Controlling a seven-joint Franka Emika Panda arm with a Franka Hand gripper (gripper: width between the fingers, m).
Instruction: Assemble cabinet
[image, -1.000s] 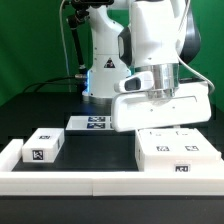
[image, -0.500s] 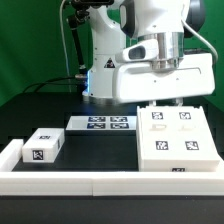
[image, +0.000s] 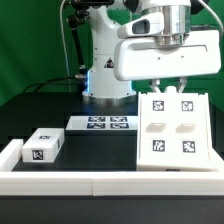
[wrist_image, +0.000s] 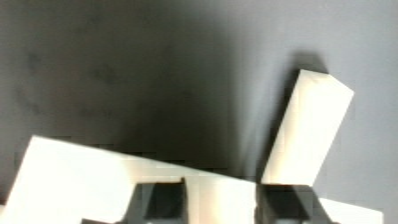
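While the cabinet body is held tilted steeply up at 4 o'clock of the exterior view, its top rim is gripped by the clenched pincer. One smaller box part is seen loose on the tabletop at 8 o'clock, well apart. Assembly is judged well along: the two doors are fitted already, and the top is left.

Exterior view close, facing the arm head-on, wrist view looking past the end effector, both showing the cabinet.
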